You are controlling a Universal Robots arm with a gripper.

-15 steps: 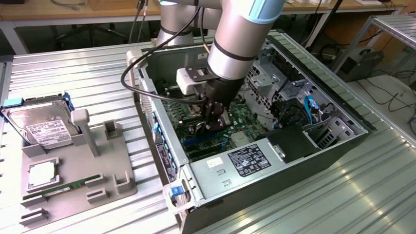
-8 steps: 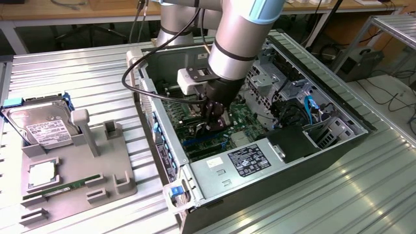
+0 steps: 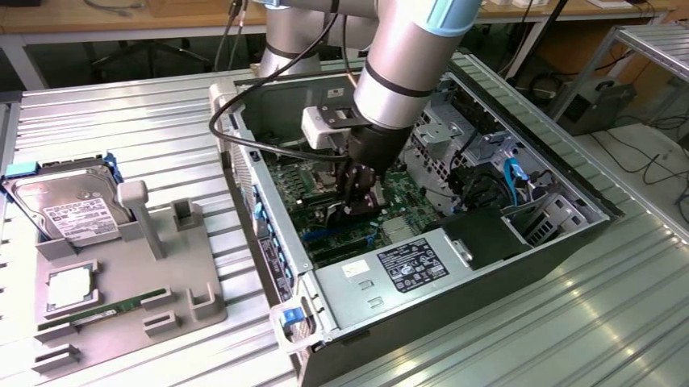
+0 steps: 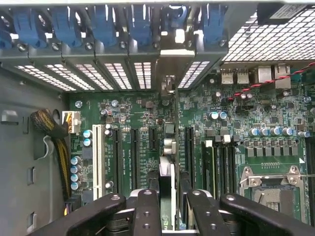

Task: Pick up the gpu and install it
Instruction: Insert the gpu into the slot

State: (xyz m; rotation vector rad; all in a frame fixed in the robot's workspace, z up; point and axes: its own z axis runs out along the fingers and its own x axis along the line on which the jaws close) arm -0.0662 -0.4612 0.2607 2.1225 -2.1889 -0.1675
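Exterior view: black claw (image 3: 360,203) is down inside the open grey computer case (image 3: 560,234), over the green motherboard (image 3: 404,193) — install step, I judge.

Wrist view: claw fingers (image 4: 147,209) are closed on the thin black gpu card (image 4: 167,182), edge-on between them, silver bracket toward the rear slots (image 4: 142,73); seating calls for straight, aligned pressure.

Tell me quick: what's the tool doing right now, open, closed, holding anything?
Tool: closed on the gpu, which it holds edge-on over the motherboard slots inside the open computer case.
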